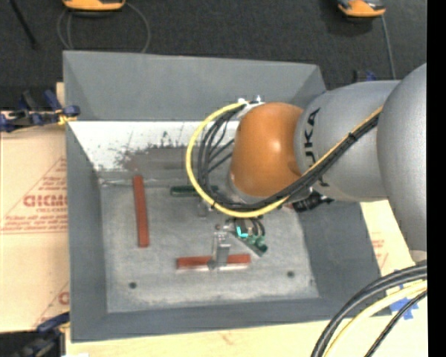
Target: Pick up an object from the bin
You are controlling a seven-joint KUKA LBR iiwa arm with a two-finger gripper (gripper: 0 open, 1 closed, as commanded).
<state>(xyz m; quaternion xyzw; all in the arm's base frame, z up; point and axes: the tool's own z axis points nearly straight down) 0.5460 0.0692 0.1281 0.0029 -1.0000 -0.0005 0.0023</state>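
Matt, scuffed grey metal bin (85, 236); smooth glossy orange cover (264, 151).

free: bin (82, 222) floor front-left, right | obstacles: long red bar (141, 210) left; second red bar (197, 262) front-centre

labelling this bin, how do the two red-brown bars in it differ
The left bar runs up the view; the front bar runs across it. The left bar lies clear of the arm; the gripper is over the front bar's middle. Both are slim, red-brown and flat on the bin floor.
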